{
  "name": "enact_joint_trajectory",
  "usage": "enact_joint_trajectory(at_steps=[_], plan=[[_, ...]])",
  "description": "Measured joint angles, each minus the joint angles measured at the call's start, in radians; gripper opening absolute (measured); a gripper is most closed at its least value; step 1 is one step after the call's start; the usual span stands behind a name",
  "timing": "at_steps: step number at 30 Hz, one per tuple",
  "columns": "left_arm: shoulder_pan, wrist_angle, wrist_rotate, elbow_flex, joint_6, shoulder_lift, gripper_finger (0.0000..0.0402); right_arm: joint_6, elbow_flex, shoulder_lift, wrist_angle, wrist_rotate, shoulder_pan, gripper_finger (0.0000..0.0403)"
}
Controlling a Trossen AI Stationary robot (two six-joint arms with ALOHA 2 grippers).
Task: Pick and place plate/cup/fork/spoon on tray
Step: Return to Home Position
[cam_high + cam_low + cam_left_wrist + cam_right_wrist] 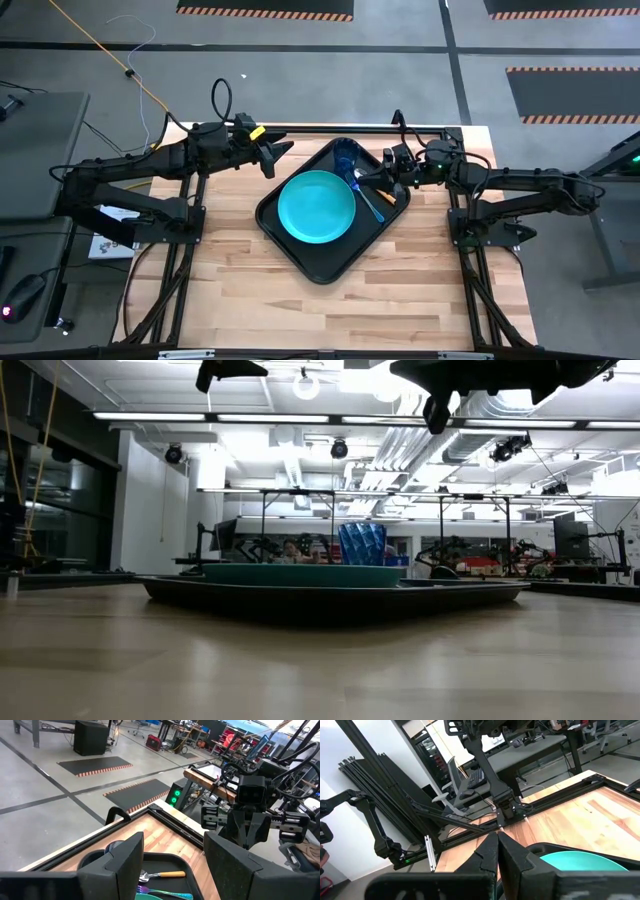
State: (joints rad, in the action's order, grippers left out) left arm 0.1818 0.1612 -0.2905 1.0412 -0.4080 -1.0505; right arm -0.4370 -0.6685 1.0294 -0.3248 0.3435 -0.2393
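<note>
Pale wooden table [400, 290] carries one tray [318, 268] holding one plate [316, 206], one cup [346, 155], one fork [370, 200] and one spoon [383, 193]. The tray's rim hides the cutlery in the low view. Right gripper [497, 836] hangs clenched empty over the cutlery, while the left gripper [175, 840] hovers spread apart beside the tray.

Robotics lab: concrete floor [300, 80], hazard-striped mats [95, 764], exposed ceiling pipes [395, 445], more workbench rigs [300, 520].

The high view looks straight down on the whole desk [400, 300], with the tray [310, 264] mid-frame. The low view sits at desk level, close to the tray's rim, facing the room. The wrist views look past the left hand [172, 857] and right hand [497, 847], across the tray, at each other's arm.
</note>
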Motion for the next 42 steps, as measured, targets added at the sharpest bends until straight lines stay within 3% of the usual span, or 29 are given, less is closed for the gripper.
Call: enact_joint_trajectory(at_steps=[25, 28, 33, 36, 42], plan=[[-0.013, 0.0, 0.017, 0.0, 0.037, 0.0, 0.0189, -0.004, 0.0, 0.0, 0.0, 0.001, 0.0, 0.0], [-0.055, -0.001, -0.02, 0.0, 0.054, 0.0, 0.015, -0.011, 0.0, 0.0, 0.0, 0.006, 0.0, 0.0], [-0.133, -0.003, -0.082, -0.001, 0.091, 0.0, 0.0019, -0.01, 0.0, 0.0, 0.0, 0.006, 0.0, 0.0], [-0.145, -0.03, -0.055, -0.048, 0.096, 0.022, 0.0014, -0.009, 0.0, 0.0, 0.0, 0.007, 0.0, 0.0], [-0.125, -0.183, 0.116, -0.195, 0.1, 0.139, 0.0002, -0.01, 0.0, 0.0, 0.0, 0.018, 0.0, 0.0]])
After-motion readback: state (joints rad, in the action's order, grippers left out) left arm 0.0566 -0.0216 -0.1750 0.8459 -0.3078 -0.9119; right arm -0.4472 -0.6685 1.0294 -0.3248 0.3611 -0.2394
